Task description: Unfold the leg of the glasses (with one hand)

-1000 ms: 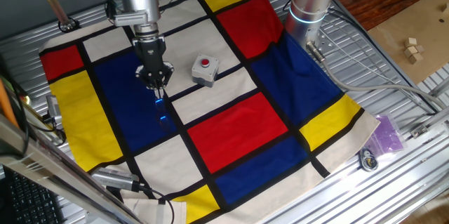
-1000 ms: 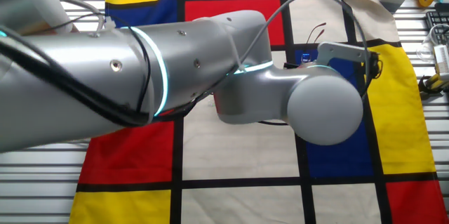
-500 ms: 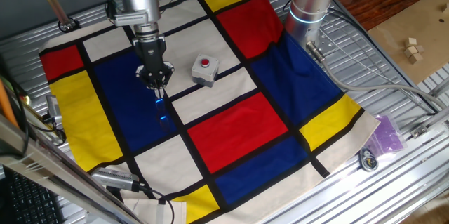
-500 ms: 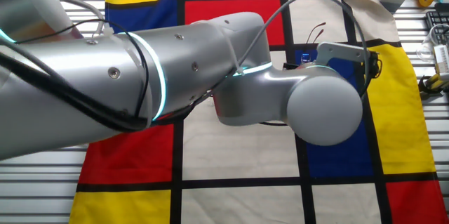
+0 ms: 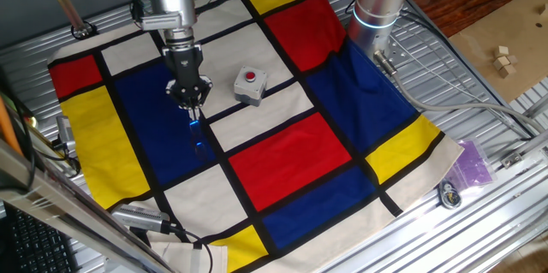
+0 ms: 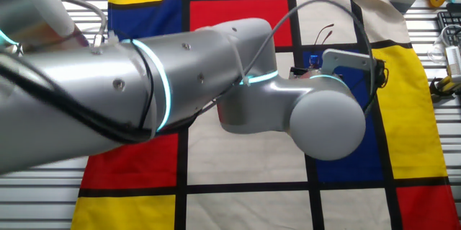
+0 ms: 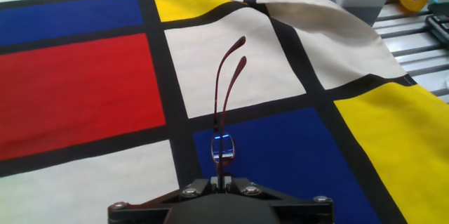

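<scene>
The gripper [image 7: 222,179] sits with its fingers drawn together, apparently pinching the near end of the glasses [image 7: 222,149]. In the hand view one small lens stands edge-on just ahead of the fingertips. Two thin reddish-brown temples run away from it side by side, with the leg [image 7: 226,87] ending over the white square beyond.

In the one fixed view the gripper [image 5: 190,95] hangs low over a blue square of the checked cloth [image 5: 282,157], just left of the grey button box [image 5: 250,86]. Its position has hardly changed over the last second.

The other fixed view does show a change: the arm [image 6: 216,78] has rolled and sunk a little at the elbow. I judge this to be a small reorientation while the grip holds. Both temples look roughly parallel, so the glasses seem already open, though the hinge angle cannot be read.
</scene>
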Robot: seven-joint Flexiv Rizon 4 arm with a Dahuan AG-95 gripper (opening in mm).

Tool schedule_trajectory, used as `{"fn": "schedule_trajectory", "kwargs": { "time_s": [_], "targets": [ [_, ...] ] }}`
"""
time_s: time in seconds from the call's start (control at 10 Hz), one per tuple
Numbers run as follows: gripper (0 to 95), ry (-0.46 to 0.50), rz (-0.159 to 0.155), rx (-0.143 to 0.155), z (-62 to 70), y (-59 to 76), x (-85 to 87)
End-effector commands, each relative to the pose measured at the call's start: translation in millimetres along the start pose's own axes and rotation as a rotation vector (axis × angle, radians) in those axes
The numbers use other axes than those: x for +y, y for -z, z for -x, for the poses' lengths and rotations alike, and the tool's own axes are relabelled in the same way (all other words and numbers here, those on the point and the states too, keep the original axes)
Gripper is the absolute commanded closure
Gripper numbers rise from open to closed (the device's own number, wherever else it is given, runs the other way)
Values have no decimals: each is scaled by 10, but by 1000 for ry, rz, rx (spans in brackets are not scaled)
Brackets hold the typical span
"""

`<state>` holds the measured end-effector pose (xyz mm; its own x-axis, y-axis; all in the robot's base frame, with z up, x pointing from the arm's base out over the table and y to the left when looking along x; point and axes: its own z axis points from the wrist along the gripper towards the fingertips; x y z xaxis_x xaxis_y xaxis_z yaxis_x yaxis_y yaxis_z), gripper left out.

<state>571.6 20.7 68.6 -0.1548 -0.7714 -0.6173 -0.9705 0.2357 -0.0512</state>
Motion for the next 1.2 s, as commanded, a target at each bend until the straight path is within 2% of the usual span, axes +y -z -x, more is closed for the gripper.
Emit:
{"fn": "schedule_trajectory", "kwargs": {
  "time_s": [0.1,0.4,0.5,1.0,1.1,1.2],
  "targets": [
    [950,4,6,39,2,-18,-10],
    [950,-11,4,37,69,21,-22],
    [950,-1,2,45,77,31,-29],
    [950,21,-3,46,75,32,-30],
    [760,37,-4,52,75,31,-30],
    [760,41,-5,55,75,31,-30]
  ]
}}
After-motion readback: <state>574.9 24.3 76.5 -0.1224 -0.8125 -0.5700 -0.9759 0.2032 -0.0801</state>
